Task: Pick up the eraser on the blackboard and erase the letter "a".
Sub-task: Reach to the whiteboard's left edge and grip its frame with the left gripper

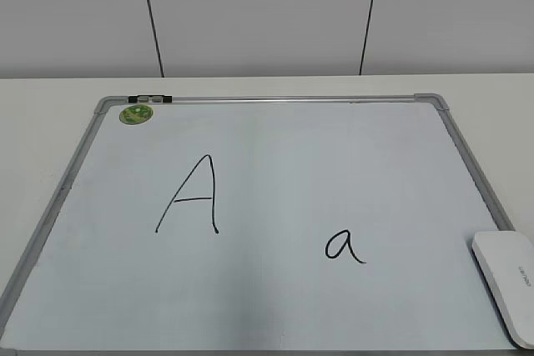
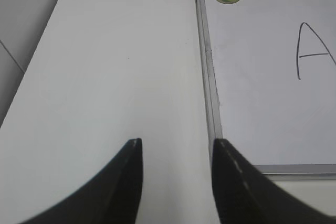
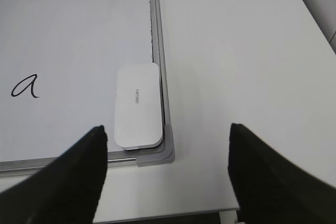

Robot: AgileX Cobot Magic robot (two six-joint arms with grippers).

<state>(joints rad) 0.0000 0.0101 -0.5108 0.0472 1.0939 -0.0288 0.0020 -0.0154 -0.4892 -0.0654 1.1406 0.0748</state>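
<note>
The blackboard (image 1: 275, 156) lies flat on the table, pale with a grey frame. The white eraser (image 1: 511, 283) lies on its near right corner; it also shows in the right wrist view (image 3: 137, 106). The small letter "a" (image 1: 344, 246) is left of the eraser, and shows in the right wrist view (image 3: 26, 86). My right gripper (image 3: 167, 132) is open and empty, above the table just near of the eraser. My left gripper (image 2: 176, 142) is open and empty, over the table by the board's left frame (image 2: 210, 77). Neither gripper shows in the exterior view.
A large capital "A" (image 1: 192, 195) is drawn left of centre. A round green magnet (image 1: 135, 113) sits at the board's far left corner, next to a small clip (image 1: 150, 99) on the frame. The table's right edge (image 3: 310, 19) runs close by.
</note>
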